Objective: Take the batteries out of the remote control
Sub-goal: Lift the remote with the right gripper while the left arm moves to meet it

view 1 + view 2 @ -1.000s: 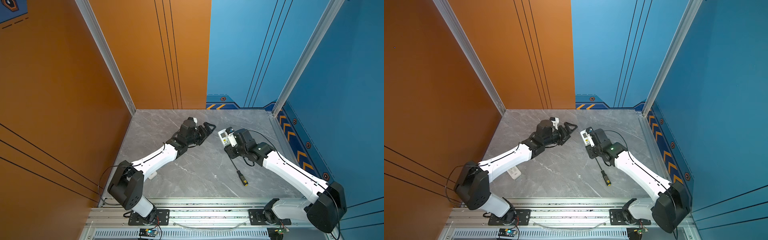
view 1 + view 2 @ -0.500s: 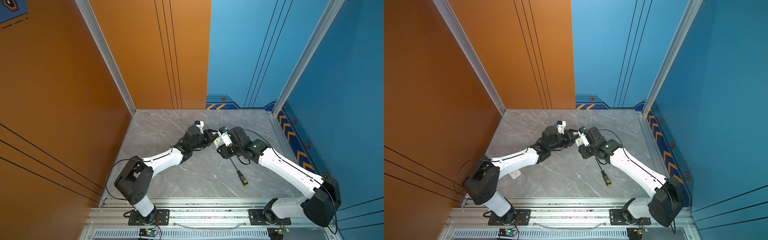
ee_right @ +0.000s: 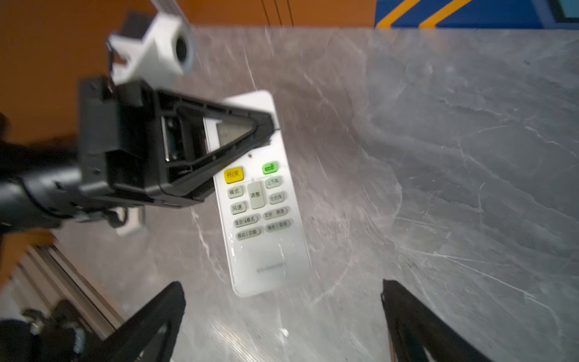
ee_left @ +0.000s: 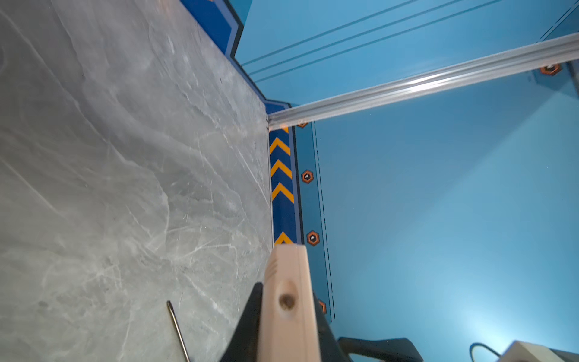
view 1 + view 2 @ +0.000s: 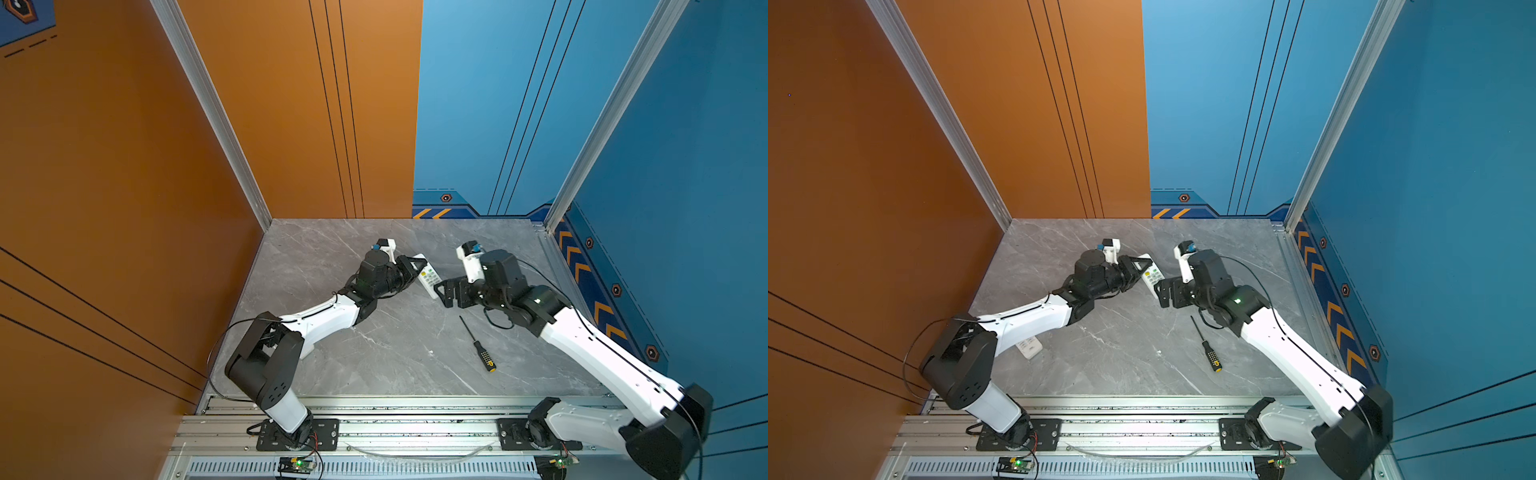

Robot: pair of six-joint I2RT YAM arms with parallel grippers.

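Over the table (image 3: 438, 156), left gripper (image 3: 269, 131) clamps the remote (image 3: 263, 219), underside hidden; right gripper (image 3: 281, 283) wide, seemingly clear.

obstacle: screwdriver (image 5: 484, 355) lying flat | free: table (image 5: 395, 357) bare beside it

A: Top views?
B: Both high over the near edge, looking down on the whole table (image 5: 395, 353).
A: Wrists?
B: Close in; right faces the remote control (image 3: 260, 213), left looks along it toward the right wall (image 4: 438, 219).
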